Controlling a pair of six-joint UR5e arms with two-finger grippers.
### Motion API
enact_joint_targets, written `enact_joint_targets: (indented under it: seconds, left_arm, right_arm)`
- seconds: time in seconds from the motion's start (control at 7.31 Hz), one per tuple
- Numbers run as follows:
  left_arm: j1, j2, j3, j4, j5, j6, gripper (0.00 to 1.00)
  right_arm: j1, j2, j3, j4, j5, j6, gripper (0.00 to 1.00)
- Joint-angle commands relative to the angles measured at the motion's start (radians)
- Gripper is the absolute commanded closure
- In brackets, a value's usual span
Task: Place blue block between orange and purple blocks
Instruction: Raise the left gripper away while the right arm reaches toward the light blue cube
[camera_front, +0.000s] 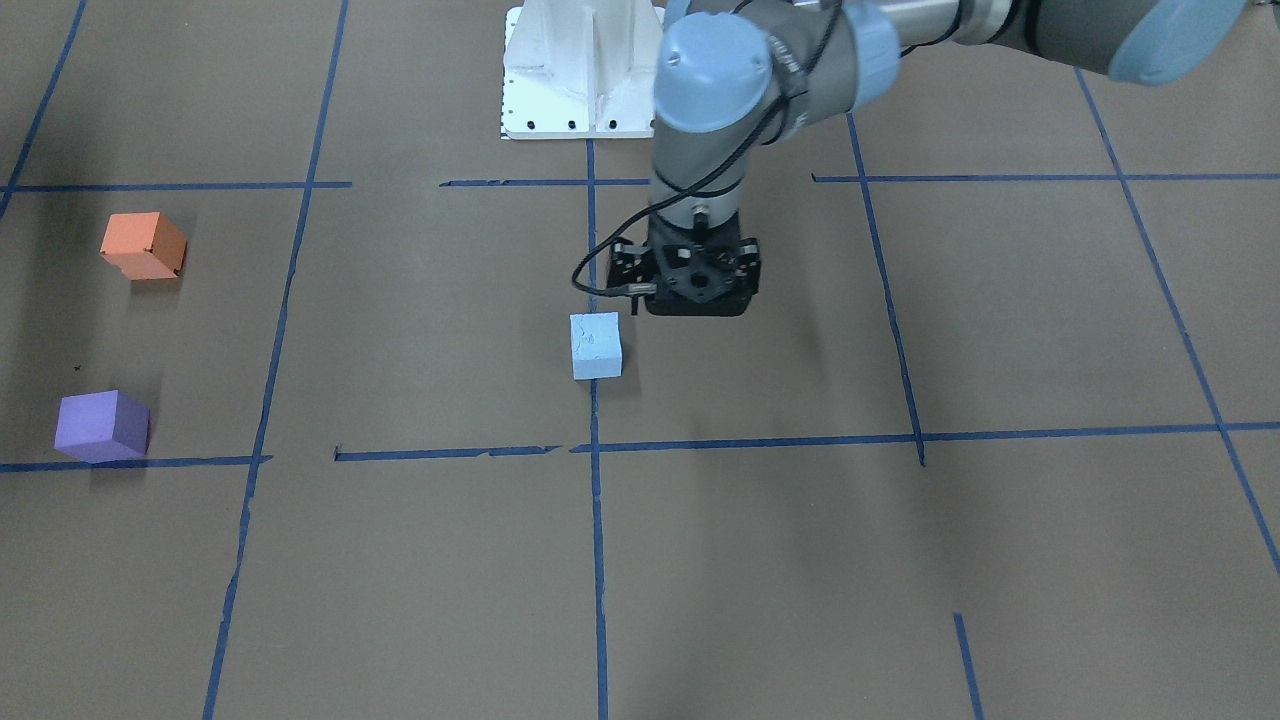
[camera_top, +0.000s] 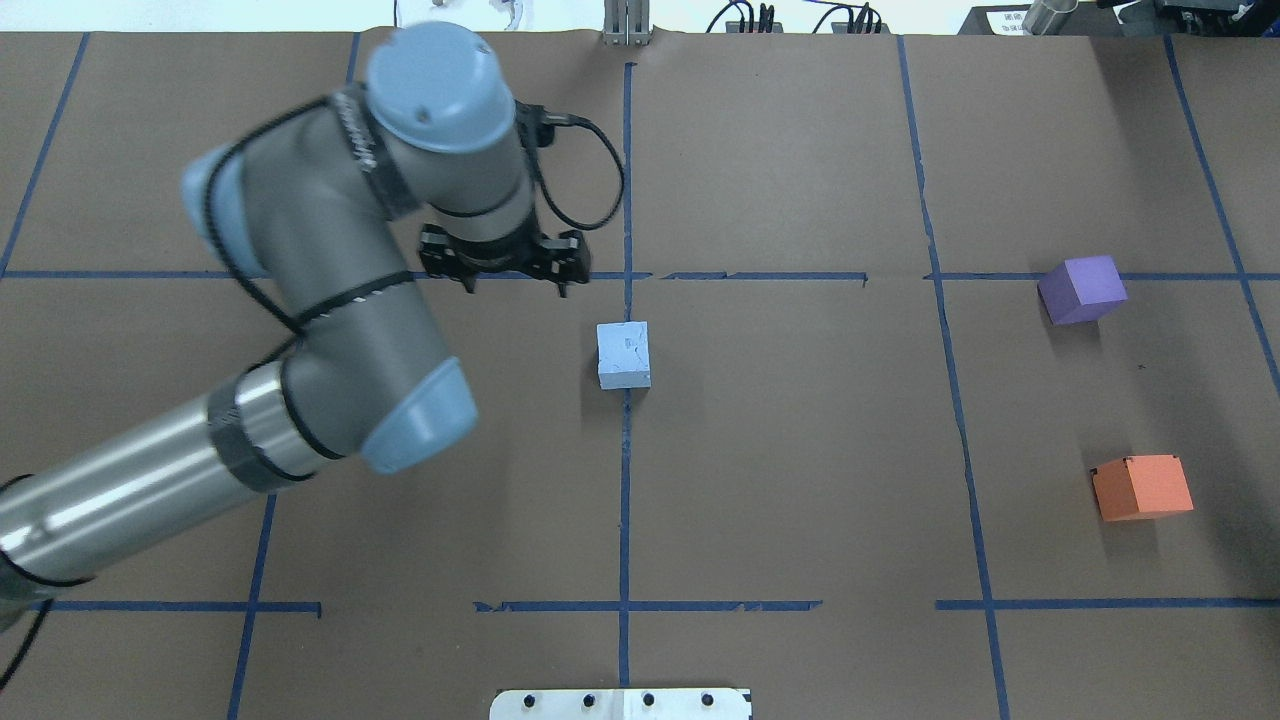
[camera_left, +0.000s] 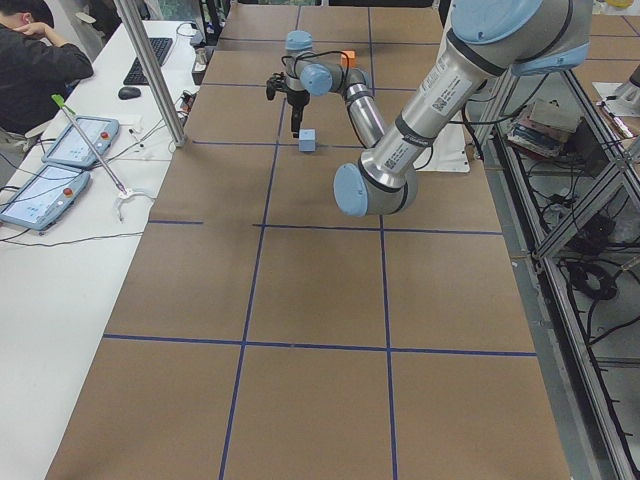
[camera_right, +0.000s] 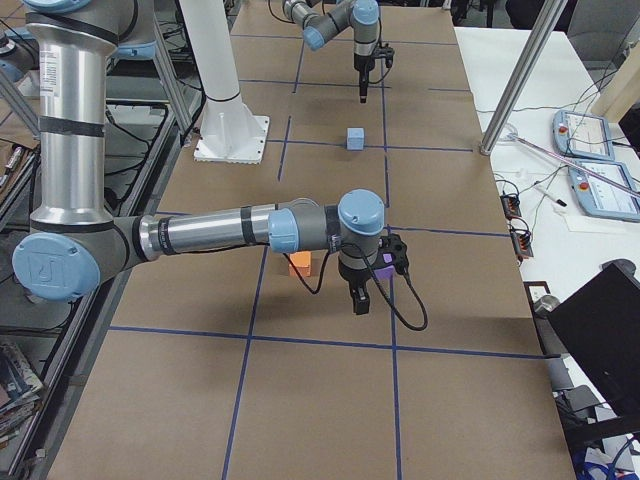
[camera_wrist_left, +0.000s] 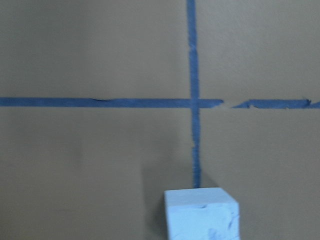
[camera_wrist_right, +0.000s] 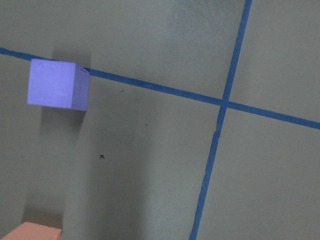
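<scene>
The pale blue block (camera_front: 596, 346) sits on a blue tape line at the table's middle; it also shows in the overhead view (camera_top: 623, 355) and at the bottom of the left wrist view (camera_wrist_left: 201, 214). My left gripper (camera_front: 698, 303) points down and hangs above the table just beside the block, apart from it; its fingers are wide open. The orange block (camera_top: 1142, 487) and purple block (camera_top: 1082, 289) sit apart on my right side. My right gripper (camera_right: 358, 300) hovers over them, seen only from the side. The purple block (camera_wrist_right: 57, 84) shows below it.
Brown paper with a grid of blue tape lines (camera_top: 625, 500) covers the table. The white robot base plate (camera_front: 580, 75) stands at the table's near edge. An operators' bench with tablets (camera_left: 60, 165) runs along the far side.
</scene>
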Motion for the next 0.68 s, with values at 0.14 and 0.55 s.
enact_joint_targets:
  seconds: [0.14, 0.55]
  left_arm:
    - [-0.311, 0.294, -0.178, 0.081, -0.166, 0.498, 0.0]
    - [-0.652, 0.545, -0.14, 0.067, -0.24, 0.933, 0.0]
  right_arm:
    - [-0.129, 0.117, 0.071, -0.001, 0.039, 0.284, 0.0]
    - [-0.365, 0.335, 0.102, -0.013, 0.021, 0.64, 0.0]
